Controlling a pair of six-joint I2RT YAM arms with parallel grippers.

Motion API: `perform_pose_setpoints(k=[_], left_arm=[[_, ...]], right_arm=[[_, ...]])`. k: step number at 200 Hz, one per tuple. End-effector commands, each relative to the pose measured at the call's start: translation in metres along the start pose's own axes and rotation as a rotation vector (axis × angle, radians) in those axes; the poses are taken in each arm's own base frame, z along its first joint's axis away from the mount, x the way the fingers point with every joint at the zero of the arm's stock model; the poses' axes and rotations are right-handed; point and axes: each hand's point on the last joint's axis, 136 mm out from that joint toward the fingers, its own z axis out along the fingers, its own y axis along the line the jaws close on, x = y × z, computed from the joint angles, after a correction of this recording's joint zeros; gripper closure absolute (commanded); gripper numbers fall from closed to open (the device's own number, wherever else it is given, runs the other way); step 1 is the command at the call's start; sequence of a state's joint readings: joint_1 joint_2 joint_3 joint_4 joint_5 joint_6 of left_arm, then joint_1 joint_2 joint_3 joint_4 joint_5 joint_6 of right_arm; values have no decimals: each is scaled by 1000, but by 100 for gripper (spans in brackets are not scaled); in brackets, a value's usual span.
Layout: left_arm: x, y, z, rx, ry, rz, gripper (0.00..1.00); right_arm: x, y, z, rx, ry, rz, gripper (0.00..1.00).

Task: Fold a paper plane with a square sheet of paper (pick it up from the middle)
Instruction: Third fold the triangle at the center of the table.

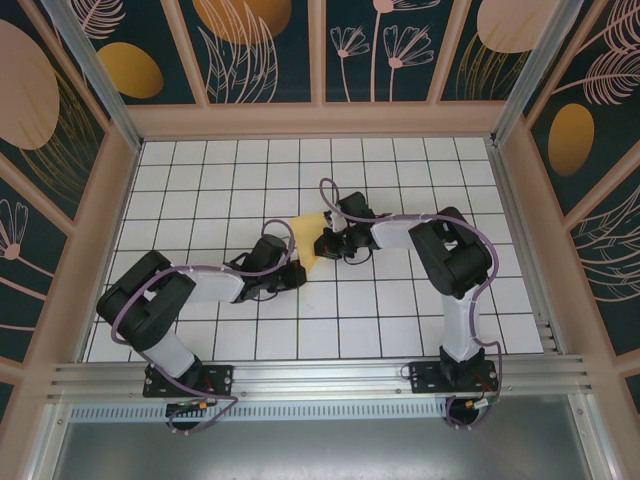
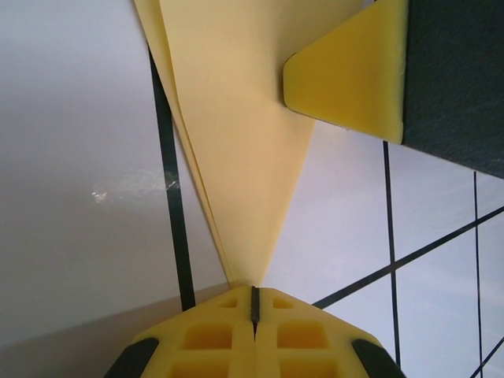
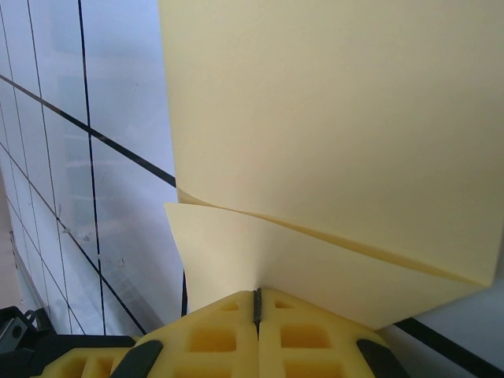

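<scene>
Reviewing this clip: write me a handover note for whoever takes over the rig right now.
Left gripper: shut, pinching the narrow tip of the yellow paper.
Right gripper: shut, pinching the same paper at its wider part.
Paper: held between both grippers over the middle of the table.
Done: picked up, already folded into layers that taper to a point.
Left: any remaining folds, which cannot be judged from here, then set the plane down.

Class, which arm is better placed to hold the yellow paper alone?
Probably right: the right gripper is shut on the broad layered end of the paper; the left gripper pinches only its narrow tip.
</scene>
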State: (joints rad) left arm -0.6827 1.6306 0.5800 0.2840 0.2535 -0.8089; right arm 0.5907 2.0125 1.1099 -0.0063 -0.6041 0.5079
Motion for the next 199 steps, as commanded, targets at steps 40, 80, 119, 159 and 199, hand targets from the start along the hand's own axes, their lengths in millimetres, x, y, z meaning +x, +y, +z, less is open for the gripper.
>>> perform_pose_setpoints(k=[40, 80, 119, 159, 199], left_arm=[[-15, 7, -31, -125, -88, 2, 100], [-44, -13, -47, -44, -247, -41, 100], [-46, -28, -36, 37, -226, -52, 100], [-49, -29, -30, 41, -229, -59, 100], [-49, -31, -29, 52, -225, -56, 100]], right_arm=[[27, -42, 8, 156, 31, 205, 100], [18, 16, -12, -10, -19, 232, 100], [-30, 29, -42, 46, -162, 112, 94], [-54, -4, -21, 196, -147, 59, 90], [-68, -27, 0, 290, -110, 51, 90]])
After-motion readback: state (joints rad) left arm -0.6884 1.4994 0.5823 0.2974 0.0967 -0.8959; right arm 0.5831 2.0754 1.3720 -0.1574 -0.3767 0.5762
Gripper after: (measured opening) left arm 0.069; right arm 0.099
